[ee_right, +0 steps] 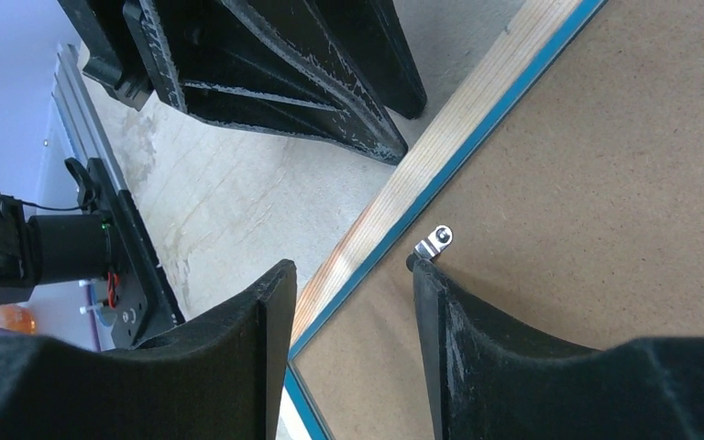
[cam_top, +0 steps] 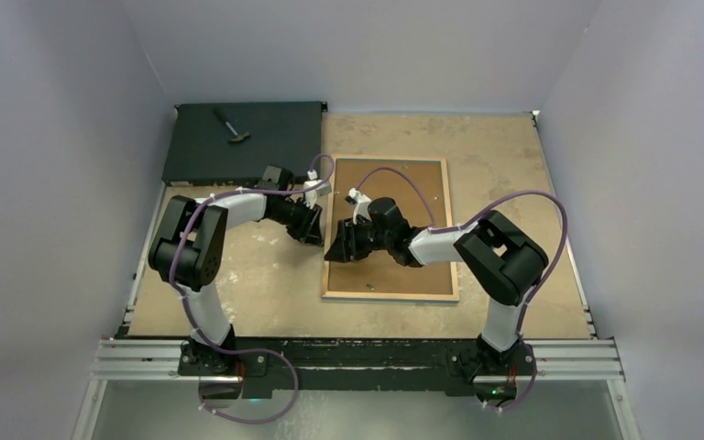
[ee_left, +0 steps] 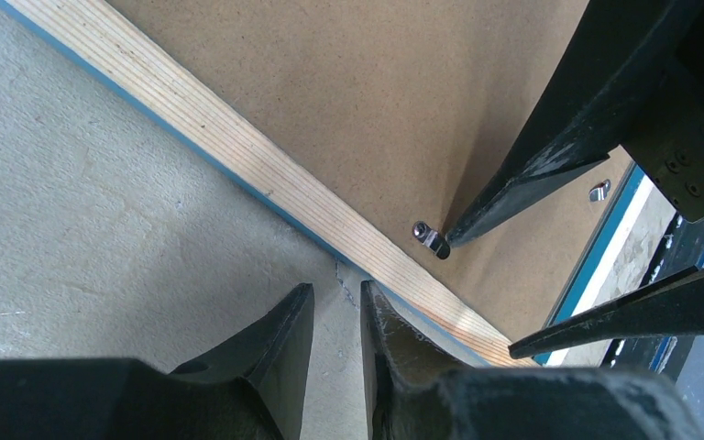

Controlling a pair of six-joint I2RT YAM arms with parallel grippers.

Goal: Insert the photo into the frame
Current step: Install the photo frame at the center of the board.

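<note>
Picture centre: my right hand (cam_top: 337, 252), half open and empty, spans the frame (cam_top: 385, 295)'s upright left rail by a clip (ee_right: 437, 240); my left hand (cam_top: 313, 236), narrow and empty, sits just left.

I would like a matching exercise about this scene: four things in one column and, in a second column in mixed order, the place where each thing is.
Things
1. frame
2. backing panel
3. black box
4. hammer-shaped object

Places
A. on top of the black box
B. far left corner of the table
C. inside the frame
D. flat on the table, wooden back up

Pairs: 1-D, 2-C, 3-B, 4-A
</note>
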